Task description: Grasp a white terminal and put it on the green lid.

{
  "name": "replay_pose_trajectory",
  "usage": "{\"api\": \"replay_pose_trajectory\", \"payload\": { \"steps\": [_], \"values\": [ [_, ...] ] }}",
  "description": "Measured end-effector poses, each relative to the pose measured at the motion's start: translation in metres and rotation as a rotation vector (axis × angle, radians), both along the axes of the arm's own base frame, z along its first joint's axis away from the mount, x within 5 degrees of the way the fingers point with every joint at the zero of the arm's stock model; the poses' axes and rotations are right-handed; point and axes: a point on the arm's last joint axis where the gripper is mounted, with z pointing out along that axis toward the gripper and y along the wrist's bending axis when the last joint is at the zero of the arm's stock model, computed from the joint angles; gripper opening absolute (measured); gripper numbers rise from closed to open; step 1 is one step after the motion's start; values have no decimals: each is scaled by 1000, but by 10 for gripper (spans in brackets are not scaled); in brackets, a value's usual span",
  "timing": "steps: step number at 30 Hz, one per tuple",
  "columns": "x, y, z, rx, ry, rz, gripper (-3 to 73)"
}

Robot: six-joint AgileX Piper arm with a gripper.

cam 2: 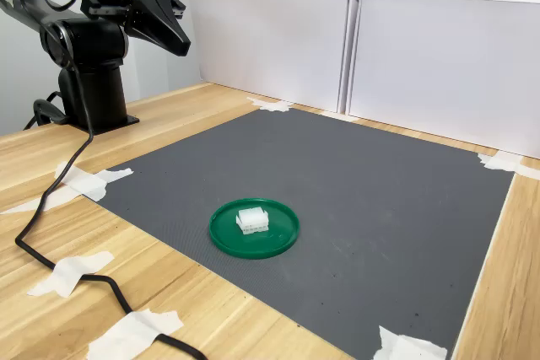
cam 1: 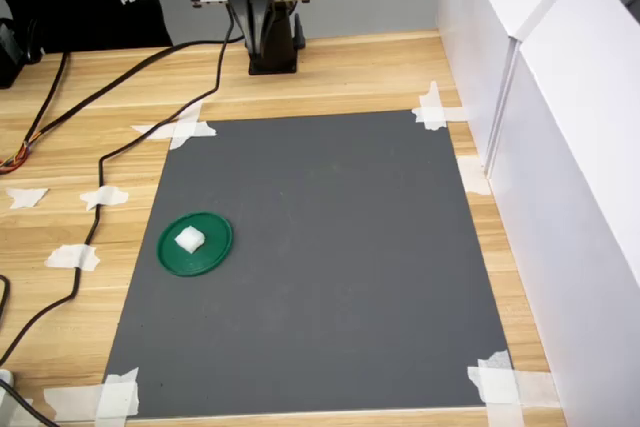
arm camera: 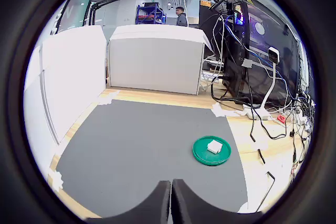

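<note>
The white terminal (cam 1: 189,239) (cam 2: 252,219) (arm camera: 214,146) rests on the green lid (cam 1: 210,252) (cam 2: 278,238) (arm camera: 202,156), slightly off the disc's centre. The lid lies on the grey mat (cam 1: 330,247) near the first exterior view's left edge of it. My gripper (cam 2: 180,38) (arm camera: 171,203) hangs high above the wooden table beside the arm's base (cam 1: 272,52), far from the lid. In the wrist view its two dark fingers press together with nothing between them.
White panels (cam 1: 560,97) wall the mat on the first exterior view's right. A black cable (cam 1: 110,152) runs over the wood beside the mat. Tape scraps (cam 1: 72,257) hold the mat's corners and dot the table. A person (arm camera: 181,17) stands far back in the wrist view.
</note>
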Motion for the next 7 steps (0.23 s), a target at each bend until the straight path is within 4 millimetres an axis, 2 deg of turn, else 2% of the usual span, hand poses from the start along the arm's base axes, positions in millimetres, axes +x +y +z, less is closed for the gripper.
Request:
{"api": "replay_pose_trajectory", "payload": {
  "steps": [7],
  "values": [
    [-6, 0, -4, -1, -25, 4, -16]
  ]
}}
